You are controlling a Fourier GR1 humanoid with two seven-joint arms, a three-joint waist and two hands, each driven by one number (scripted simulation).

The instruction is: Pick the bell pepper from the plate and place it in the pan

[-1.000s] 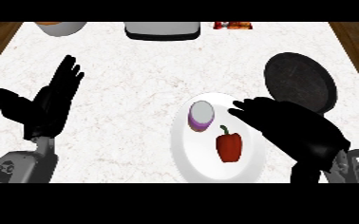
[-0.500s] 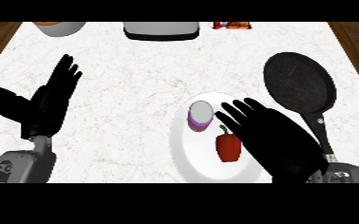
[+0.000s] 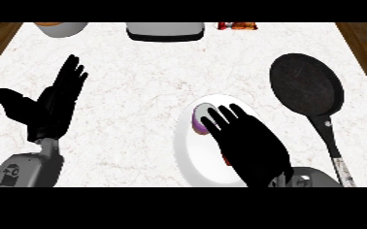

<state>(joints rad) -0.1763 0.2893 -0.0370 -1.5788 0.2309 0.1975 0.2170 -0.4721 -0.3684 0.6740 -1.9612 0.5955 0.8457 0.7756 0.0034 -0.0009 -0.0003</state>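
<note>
Head view: the right robot hand (image 3: 251, 148) hangs flat over the white plate (image 3: 188, 150), fingers straight and spread, hiding nearly all of the bell pepper (image 3: 226, 161); only a red sliver shows under its palm, so its long axis cannot be told. A glossy purple-and-white round thing (image 3: 200, 119) lies just beside the fingertips. The matte black pan (image 3: 307, 85) sits well to the right on the pale marbled desk (image 3: 143, 87). The left robot hand (image 3: 57, 99) rests open at the left.

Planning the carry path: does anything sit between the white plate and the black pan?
Nothing visible does. Bare marble counter lies between the white plate and the black round pan. The right hand covers the red bell pepper, beside a purple-and-white can.
</note>
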